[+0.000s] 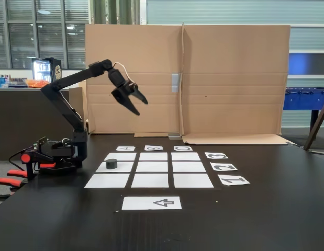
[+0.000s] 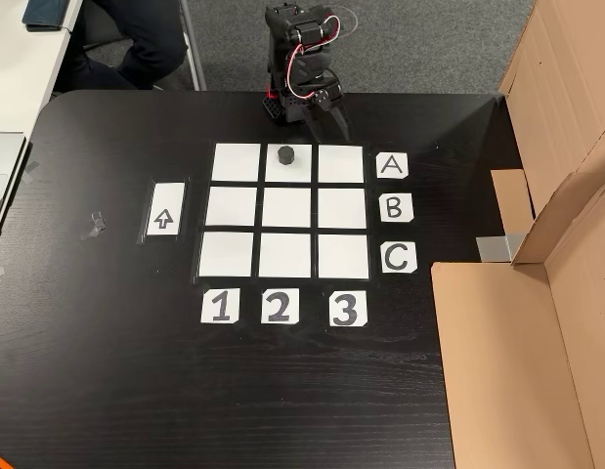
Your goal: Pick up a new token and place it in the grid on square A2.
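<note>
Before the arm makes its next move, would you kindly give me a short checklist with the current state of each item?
1. Token sits on the square in row A, column 2: ok.
2. Token lies fully inside that square, off its edges: ok.
3. Hand is raised clear of the grid: ok.
4. Hand is empty, fingers apart: ok.
5. Other eight squares are bare: ok.
6. A fresh token within reach: cannot tell.

Black token (image 2: 285, 154) on white square A2 (image 2: 289, 171) of white grid (image 2: 287, 208), dark table (image 2: 107, 371), black numerals and letters on white labels (image 2: 277, 308), brown cardboard (image 1: 230, 78), black arm (image 1: 67, 99).
</note>
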`<state>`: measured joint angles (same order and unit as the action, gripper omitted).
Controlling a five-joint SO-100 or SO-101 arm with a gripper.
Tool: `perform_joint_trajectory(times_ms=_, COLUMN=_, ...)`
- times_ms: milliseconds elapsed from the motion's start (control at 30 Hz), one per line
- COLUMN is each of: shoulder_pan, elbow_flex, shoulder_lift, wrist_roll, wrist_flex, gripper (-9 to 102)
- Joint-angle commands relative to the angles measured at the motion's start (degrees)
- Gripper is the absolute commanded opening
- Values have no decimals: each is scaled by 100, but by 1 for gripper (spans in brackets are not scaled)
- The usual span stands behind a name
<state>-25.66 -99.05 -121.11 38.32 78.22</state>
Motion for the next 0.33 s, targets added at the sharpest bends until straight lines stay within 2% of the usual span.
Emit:
perform_joint_trajectory(times_ms=0, shoulder_pan=-360, elbow_flex=334, shoulder_lift=18, wrist_roll=-290, wrist_flex=-97, gripper=33)
perform_joint_trajectory(times_ms=300, shoulder_pan=-773, elbow_flex=343, shoulder_lift=-536, wrist_roll=-1310, wrist_flex=-185, gripper=33)
